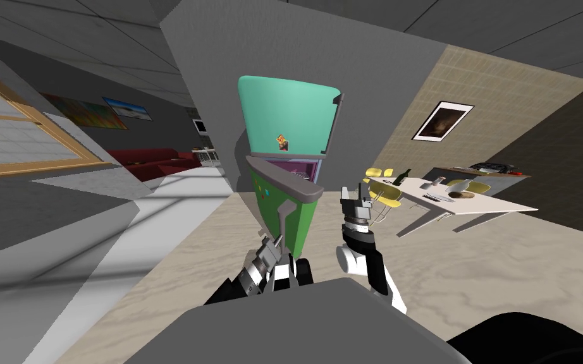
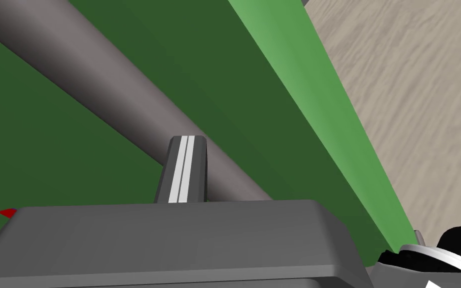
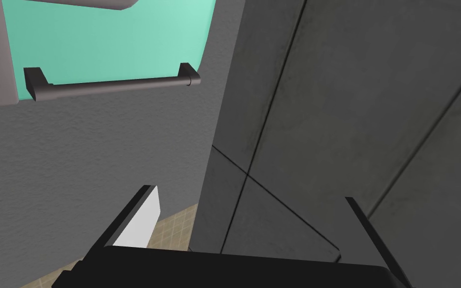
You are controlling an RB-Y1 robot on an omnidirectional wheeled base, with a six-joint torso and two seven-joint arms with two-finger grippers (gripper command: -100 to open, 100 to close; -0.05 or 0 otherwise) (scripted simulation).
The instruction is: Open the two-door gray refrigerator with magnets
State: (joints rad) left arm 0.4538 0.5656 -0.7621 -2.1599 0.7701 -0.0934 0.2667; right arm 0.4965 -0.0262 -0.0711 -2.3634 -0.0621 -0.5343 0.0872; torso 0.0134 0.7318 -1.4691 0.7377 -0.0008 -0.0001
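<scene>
The tall 2-door refrigerator — mint above, green below — stands upright against a grey wall, facing me, its green lower door ajar. Left gripper, fingers pressed together, lies against that door's grey bar handle. Right gripper points up, fingers spread. Colourful magnets — too small to read.

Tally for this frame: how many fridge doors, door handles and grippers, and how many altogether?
Fridge doors: 2, the teal upper door and the green lower door.
Door handles: 2, the upper handle and the lower handle.
Grippers: 2, the left gripper and the right gripper.
Total: 6.
</scene>
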